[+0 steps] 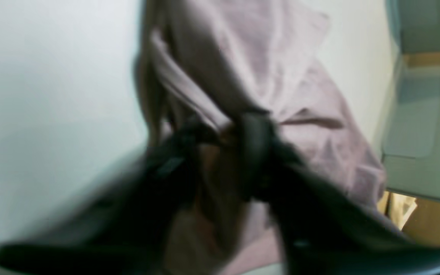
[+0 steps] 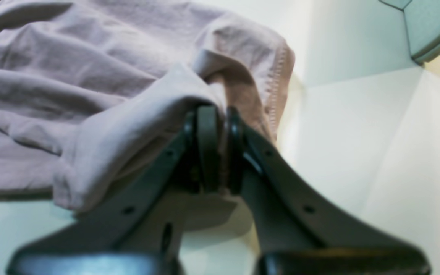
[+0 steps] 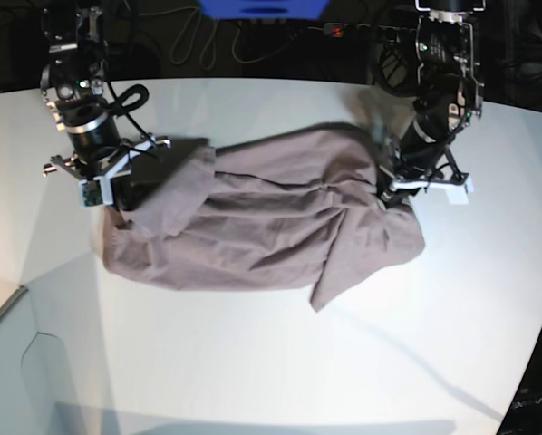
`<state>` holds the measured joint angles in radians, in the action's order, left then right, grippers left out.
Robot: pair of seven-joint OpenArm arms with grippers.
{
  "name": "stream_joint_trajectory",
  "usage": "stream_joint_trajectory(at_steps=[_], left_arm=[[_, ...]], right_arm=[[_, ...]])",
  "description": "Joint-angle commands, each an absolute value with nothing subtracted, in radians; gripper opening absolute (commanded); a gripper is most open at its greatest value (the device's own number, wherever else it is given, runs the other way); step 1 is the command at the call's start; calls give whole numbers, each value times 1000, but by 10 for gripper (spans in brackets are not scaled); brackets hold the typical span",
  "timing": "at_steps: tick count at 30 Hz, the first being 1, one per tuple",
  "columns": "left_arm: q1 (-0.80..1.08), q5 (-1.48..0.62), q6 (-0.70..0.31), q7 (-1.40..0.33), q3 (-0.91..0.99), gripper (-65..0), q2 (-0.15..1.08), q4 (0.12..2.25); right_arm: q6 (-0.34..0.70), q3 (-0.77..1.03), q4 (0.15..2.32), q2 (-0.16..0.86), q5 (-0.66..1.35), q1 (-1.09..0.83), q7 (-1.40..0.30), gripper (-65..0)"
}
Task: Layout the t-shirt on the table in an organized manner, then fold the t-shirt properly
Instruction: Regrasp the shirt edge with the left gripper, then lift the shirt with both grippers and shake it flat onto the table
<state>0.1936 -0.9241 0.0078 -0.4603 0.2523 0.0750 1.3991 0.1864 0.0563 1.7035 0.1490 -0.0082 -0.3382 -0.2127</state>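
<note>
T-shirt (image 3: 262, 217) shows no readable label or writing.

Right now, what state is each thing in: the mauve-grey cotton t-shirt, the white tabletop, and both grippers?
Mauve-grey cotton t-shirt: crumpled and bunched, not laid flat, not folded, pinched at one end.
Left gripper: closing on the t-shirt, view blurred.
Right gripper: shut on a stitched hem edge of the t-shirt.
White tabletop: bearing the t-shirt.
</note>
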Motion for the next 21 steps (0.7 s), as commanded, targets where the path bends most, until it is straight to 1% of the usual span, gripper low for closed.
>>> stream_joint_trajectory(at_steps=[1, 4, 5, 6, 13, 18, 21], left_arm=[[188, -944, 4, -453, 255, -650, 82, 1426], [170, -946, 4, -453, 262, -634, 84, 1469], [170, -946, 4, -453, 262, -650, 90, 1495], [170, -946, 4, -452, 265, -650, 91, 1527], [160, -935, 4, -455, 390, -648, 142, 1784], [79, -934, 5, -453, 403, -648, 183, 1827], [12, -934, 5, -455, 403, -648, 185, 1825]], right_arm=[[179, 61, 1719, 156, -5, -331, -183, -650], [179, 61, 1719, 160, -5, -328, -183, -650], [179, 62, 1721, 162, -5, -326, -183, -650], [179, 74, 1722, 162, -5, -326, -183, -650], [179, 183, 1788, 156, -2, -269, -183, -650], [179, 188, 1880, 156, -2, -214, -183, -650], [179, 188, 1929, 156, -2, -168, -183, -650]])
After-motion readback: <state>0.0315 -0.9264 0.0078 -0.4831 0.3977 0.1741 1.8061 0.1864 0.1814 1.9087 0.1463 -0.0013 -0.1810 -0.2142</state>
